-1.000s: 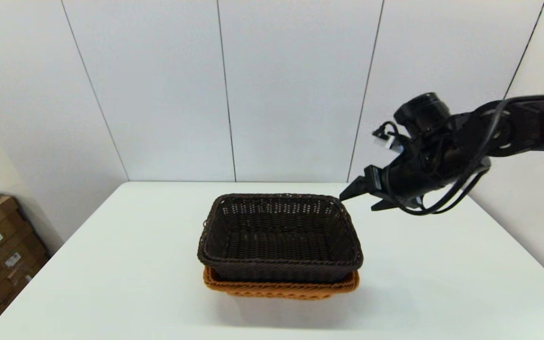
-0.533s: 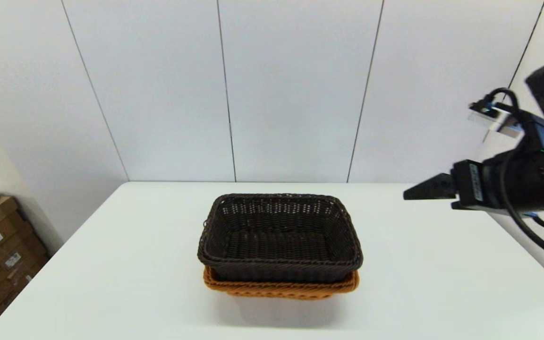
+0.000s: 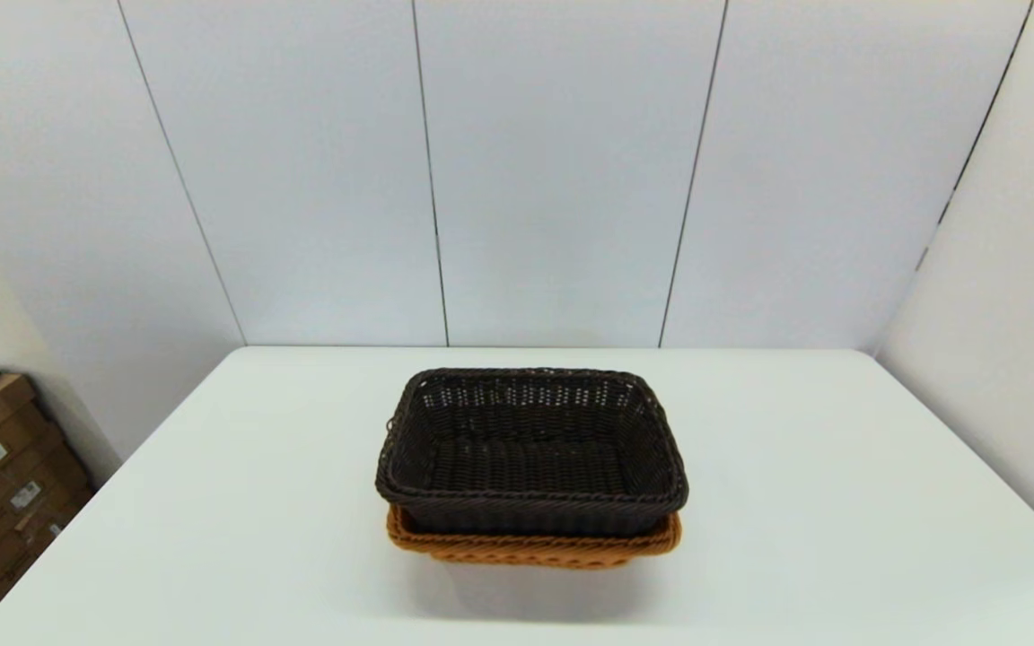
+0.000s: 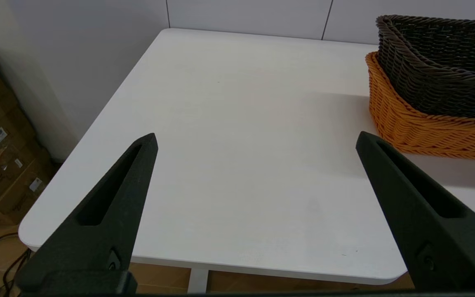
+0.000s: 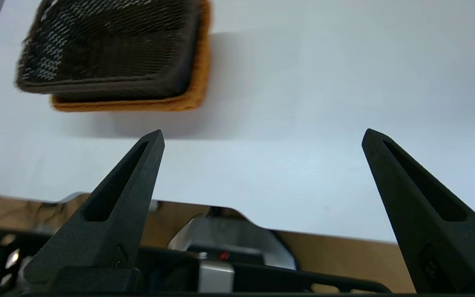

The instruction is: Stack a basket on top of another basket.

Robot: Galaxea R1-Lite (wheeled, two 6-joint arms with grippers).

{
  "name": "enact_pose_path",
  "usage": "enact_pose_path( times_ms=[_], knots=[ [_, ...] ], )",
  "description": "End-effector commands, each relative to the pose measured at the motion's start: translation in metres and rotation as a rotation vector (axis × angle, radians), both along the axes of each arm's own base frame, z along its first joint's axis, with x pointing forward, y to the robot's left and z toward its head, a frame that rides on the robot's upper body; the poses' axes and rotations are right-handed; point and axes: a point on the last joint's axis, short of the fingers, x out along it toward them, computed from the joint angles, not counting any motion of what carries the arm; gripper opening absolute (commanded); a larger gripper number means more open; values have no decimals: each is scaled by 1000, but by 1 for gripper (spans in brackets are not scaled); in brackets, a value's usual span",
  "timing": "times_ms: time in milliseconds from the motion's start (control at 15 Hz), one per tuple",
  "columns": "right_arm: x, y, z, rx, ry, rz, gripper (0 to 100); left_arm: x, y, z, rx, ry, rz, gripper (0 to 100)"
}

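A: Head view first. Where was the dark brown basket (image 3: 531,453) seen?

B: It was seen sitting inside the orange-tan basket (image 3: 535,545), near the middle of the white surface (image 3: 212,502). Only the braided rim of the orange one could be seen under the dark one on the near side. No arm was seen in that view.

A: Why was it placed like that?

B: The two baskets looked about the same size, so the dark one was nested partway down and was held up by the walls of the orange one. The stacking looked done, and nothing more was likely needed.

A: Which way was the dark basket pointed?

B: Its open side was turned up. Its long side was laid left to right across the surface, and it was lined up with the orange one below, or very nearly.

A: And the pincers?

B: The left pincer (image 4: 256,140) was seen with its fingers spread wide and nothing held. It was kept low by the left front corner of the surface, well apart from the baskets. The right pincer (image 5: 262,136) was spread wide too, with nothing held, out past the surface's edge. They were likely kept away so the stack would not be bumped.
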Motion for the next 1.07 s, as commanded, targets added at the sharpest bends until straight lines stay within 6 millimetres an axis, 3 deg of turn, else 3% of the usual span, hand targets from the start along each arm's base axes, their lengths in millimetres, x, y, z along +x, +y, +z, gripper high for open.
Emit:
enact_pose_path(
  times_ms=[67,333,600,800,1067],
  knots=[
    [-60,-10,-27,-17,-193,-149,100,0,0,0,-1,-1,1,100],
    [-86,-7,-46,-33,-298,-240,100,0,0,0,-1,-1,1,100],
    [-95,-8,-71,-54,-321,-212,100,0,0,0,-1,-1,1,100],
    [-107,-9,-101,-183,-398,-154,100,0,0,0,-1,-1,1,100],
    [-104,-9,-115,-235,-382,-164,100,0,0,0,-1,-1,1,100]
  ],
)
